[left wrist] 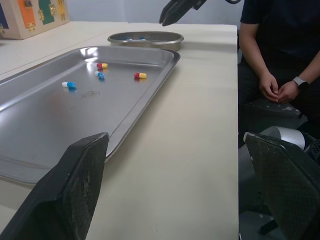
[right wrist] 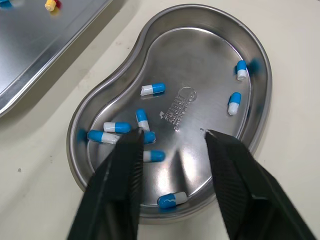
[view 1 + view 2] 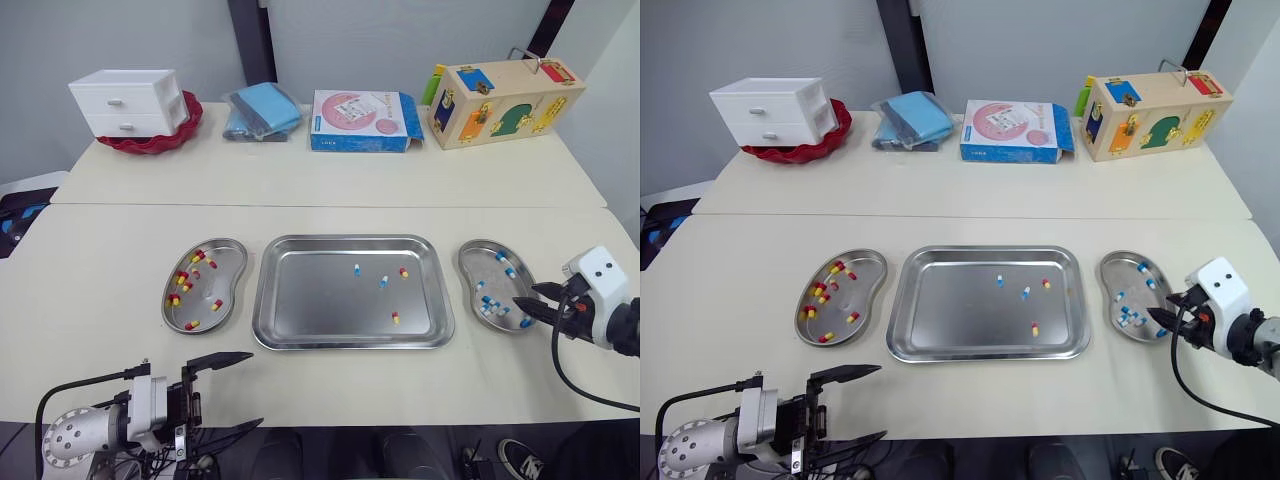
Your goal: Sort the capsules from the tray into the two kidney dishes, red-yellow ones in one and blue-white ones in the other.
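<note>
A steel tray [image 3: 310, 300] lies mid-table holding two blue-white capsules [image 3: 383, 282] and two red-yellow capsules [image 3: 395, 318]. The left kidney dish [image 3: 228, 268] holds several red-yellow capsules [image 3: 182, 280]. The right kidney dish [image 3: 478, 260] holds several blue-white capsules [image 2: 152, 89]. My right gripper [image 3: 528, 303] hangs open just above that dish's near end, nothing between its fingers [image 2: 120, 180]. My left gripper [image 3: 255, 390] stands open and empty by the table's front edge, left of the tray's near corner.
Along the table's far side stand a white drawer box [image 3: 128, 102] on a red dish [image 3: 150, 142], a blue pouch [image 3: 262, 110], a pink-blue carton [image 3: 360, 120] and a wooden lock box [image 3: 505, 100]. A seated person [image 1: 280, 50] is beside the table's right end.
</note>
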You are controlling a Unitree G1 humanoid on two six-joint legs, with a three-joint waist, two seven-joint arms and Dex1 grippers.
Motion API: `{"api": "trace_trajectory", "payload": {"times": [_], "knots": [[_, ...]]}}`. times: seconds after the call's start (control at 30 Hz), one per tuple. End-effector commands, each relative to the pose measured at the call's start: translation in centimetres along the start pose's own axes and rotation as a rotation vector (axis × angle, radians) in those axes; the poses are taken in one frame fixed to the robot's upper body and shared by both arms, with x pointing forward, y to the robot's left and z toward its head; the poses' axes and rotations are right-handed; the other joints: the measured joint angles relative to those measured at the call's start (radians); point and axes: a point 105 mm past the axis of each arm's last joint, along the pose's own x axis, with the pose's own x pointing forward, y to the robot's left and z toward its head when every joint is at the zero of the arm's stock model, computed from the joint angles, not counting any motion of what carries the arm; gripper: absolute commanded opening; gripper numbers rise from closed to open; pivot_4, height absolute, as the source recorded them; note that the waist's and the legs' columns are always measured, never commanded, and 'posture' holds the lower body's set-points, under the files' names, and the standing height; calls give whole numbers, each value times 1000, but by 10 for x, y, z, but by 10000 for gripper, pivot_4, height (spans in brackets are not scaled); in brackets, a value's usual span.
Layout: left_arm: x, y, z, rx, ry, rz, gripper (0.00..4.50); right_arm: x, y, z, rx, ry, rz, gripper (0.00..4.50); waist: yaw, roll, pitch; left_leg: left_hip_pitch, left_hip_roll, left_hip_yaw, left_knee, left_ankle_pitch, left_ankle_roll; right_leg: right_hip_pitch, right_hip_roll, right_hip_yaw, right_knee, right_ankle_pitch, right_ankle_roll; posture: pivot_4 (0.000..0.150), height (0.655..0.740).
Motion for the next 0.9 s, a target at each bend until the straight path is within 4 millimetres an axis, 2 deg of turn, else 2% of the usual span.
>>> {"api": "trace_trajectory", "payload": {"times": [0.03,0.13,0.17,0.23,0.33,0.5,0.7,0.9], "knots": [[2,-1,4,12,-12,2,45000,-13,-9,9,-23,-37,-20,33606,0,0,0,0,0,0,0,0,0,0,0,0,0,0,0,1500,7400],[2,-1,4,13,-9,14,45000,-31,-18,13,-23,-92,-25,43732,2,0,0,0,0,0,0,0,0,0,0,0,0,0,0,1500,7400],[2,-1,4,12,-8,22,45000,-37,-21,15,-7,-121,-28,44457,3,0,0,0,0,0,0,0,0,0,0,0,0,0,0,1500,7400],[1,0,4,10,-5,33,45000,-48,-27,16,-2,-164,-36,44457,4,0,0,0,0,0,0,0,0,0,0,0,0,0,0,1500,7400],[1,0,3,3,-4,47,45000,-64,-46,12,24,-209,-110,44457,2,0,0,3,0,0,0,0,0,4,0,0,-1,0,0,1500,7400],[3,-1,4,1,-7,60,45000,-81,-68,2,75,-227,-180,44457,0,0,0,9,0,1,-1,0,0,9,0,1,-2,0,0,1500,7400],[3,-1,4,0,-7,81,45000,-82,-78,-10,92,-205,-184,44457,-3,0,0,11,0,2,-1,0,0,12,0,2,-3,0,0,1500,7400],[2,-1,3,-2,-3,94,45000,-79,-78,-10,70,-193,-166,44457,-5,1,0,11,0,2,-1,0,0,12,0,2,-3,0,0,1500,7400]]}}
